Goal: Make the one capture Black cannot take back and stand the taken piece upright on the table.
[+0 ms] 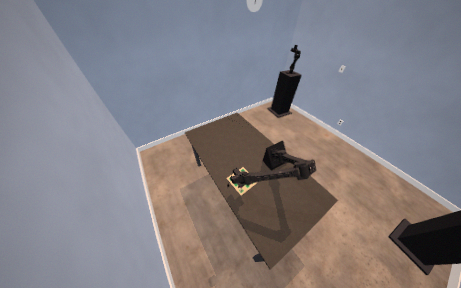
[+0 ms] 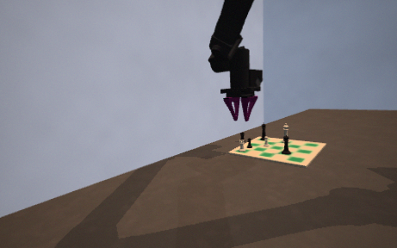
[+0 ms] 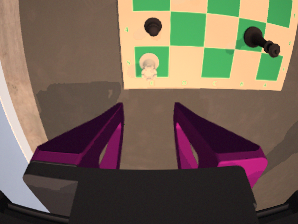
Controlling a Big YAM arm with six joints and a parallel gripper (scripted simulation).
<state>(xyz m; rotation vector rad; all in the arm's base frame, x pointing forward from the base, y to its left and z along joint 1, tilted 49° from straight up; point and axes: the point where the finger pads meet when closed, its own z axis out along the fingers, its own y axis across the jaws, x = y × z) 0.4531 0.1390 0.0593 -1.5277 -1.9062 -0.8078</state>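
White chess piece with a round base and a knobbed top (image 2: 242, 145) (image 3: 148, 62) lies at about twelve o'clock from our black gripper with magenta fingers (image 1: 236, 178) (image 2: 241, 120) in the wrist view, and we judge it the likeliest one to handle next. It stands upright on a green corner square of the green-and-cream board (image 2: 275, 161) (image 3: 200, 86), its long axis vertical. Our fingers hang above, parted to a moderate gap with nothing between them, one on either side of its line, so we would need to advance toward twelve and then descend.

Just beyond it at twelve is a small black pawn (image 2: 249, 143) (image 3: 153, 26); a tall black piece (image 2: 286, 145) (image 3: 254, 36) stands around two. Another black piece (image 2: 242, 135) seems to be just off the board, perhaps the taken one. Our piece looks pale and slender above its base, so a careless descent could tip it.
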